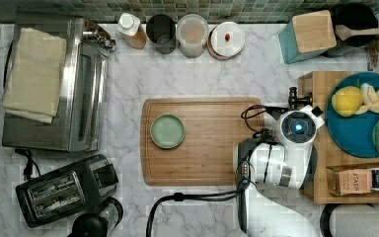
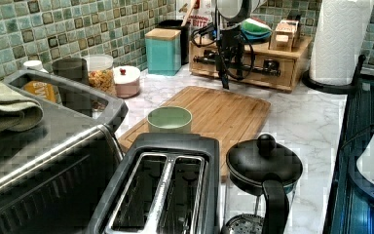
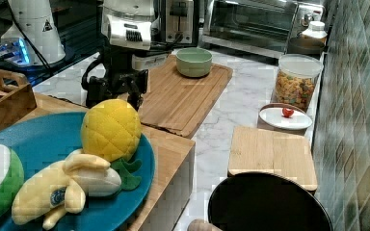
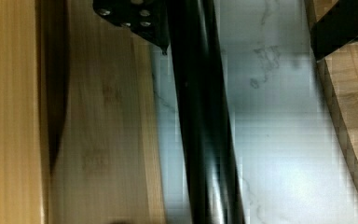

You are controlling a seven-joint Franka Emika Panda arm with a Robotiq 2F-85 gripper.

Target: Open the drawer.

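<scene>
— Black bar handle (image 4: 204,121) runs straight past the wrist camera; what lies either side of it?

— Light wood of the drawer (image 4: 105,140) front on one side, white marble counter (image 4: 279,140) on the other, with the cutting board (image 4: 349,112) curving in at the frame's edge.

— Where does the drawer sit?

— In the wooden stand (image 2: 277,61) at the counter's far end in the left view, beyond the cutting board's short edge, under a blue plate (image 3: 43,139) of plush fruit.

— And the gripper (image 2: 222,73)?

— It hangs in front of the drawer at the handle. Two dark fingers (image 4: 340,28) stand apart, one each side of the bar, not clamped on it.
</scene>
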